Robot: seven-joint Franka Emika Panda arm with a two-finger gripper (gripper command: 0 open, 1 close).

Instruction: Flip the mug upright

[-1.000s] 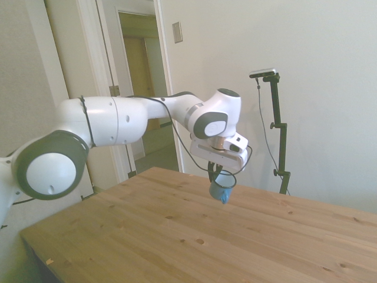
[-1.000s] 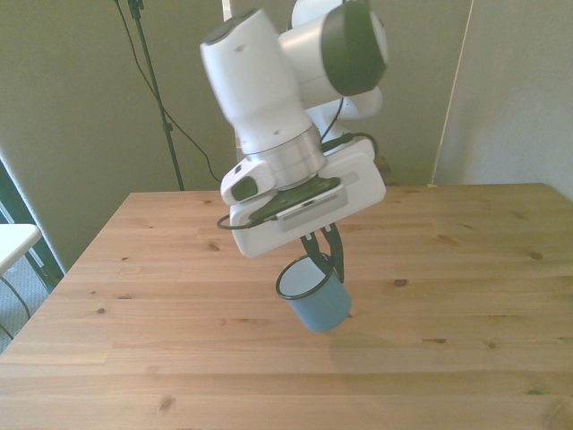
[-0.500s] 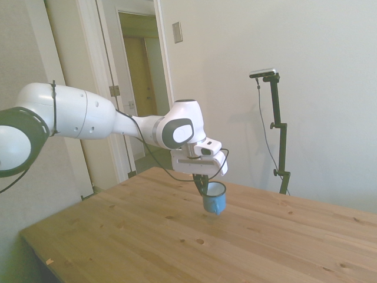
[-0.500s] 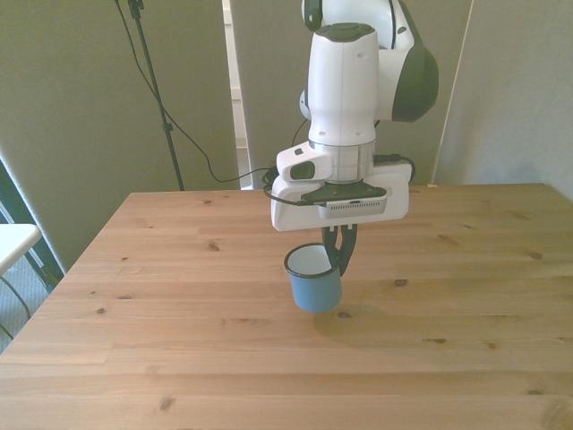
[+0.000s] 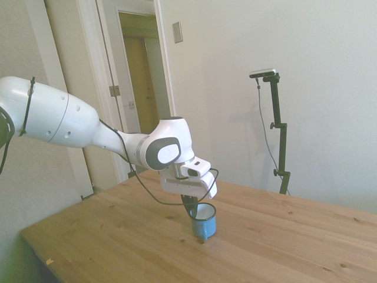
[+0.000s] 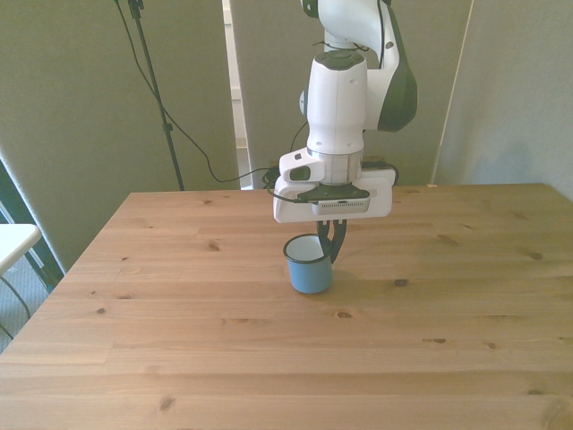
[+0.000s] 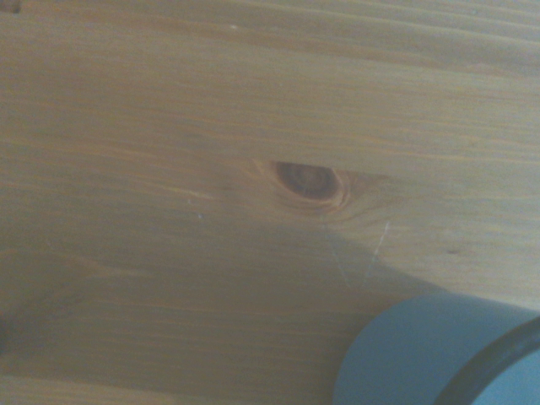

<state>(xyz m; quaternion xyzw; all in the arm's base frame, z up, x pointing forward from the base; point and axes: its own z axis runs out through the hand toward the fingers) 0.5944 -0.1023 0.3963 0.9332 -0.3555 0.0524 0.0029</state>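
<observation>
The mug [image 6: 310,268] stands upright, mouth up, near the middle of the wooden surface [image 6: 179,358], its base on or just above the wood. The pincer [image 6: 332,244] comes down from above and pinches the mug's rim on the front view's right side.

In the wrist view the mug [image 7: 422,354] shows beside a dark knot [image 7: 308,181] in the wood.
</observation>
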